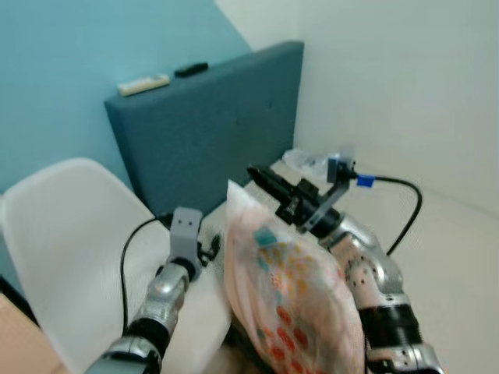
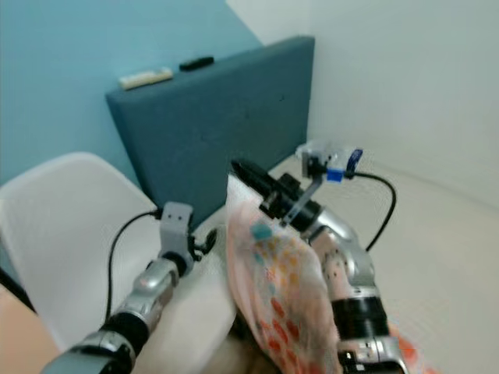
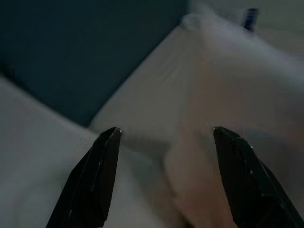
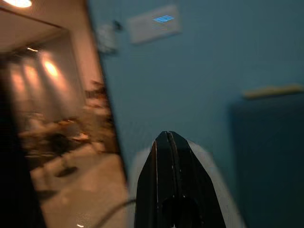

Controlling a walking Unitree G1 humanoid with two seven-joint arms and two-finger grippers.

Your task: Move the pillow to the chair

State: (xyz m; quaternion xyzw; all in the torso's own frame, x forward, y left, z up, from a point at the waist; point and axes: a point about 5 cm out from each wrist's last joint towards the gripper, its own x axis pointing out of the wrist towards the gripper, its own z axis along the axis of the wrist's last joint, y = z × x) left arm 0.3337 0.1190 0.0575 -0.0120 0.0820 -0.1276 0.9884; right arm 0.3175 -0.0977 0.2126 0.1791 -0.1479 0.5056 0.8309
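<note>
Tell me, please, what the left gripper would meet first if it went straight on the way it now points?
Probably the white bed surface just ahead of the open left gripper, with the pillow close beside that line; depth is unclear, so it might brush the pillow first.

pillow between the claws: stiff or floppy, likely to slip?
Likely floppy: the pink fabric pillow with coloured spots bulges and hangs between the arms. Probably light for its bulk. It may slip: the right claw is shut at its top edge, and the left claw is open beside it.

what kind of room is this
Probably a bedroom or small living space: a dark blue padded headboard against a teal wall, a white shell chair, and a patterned pillow.
</note>
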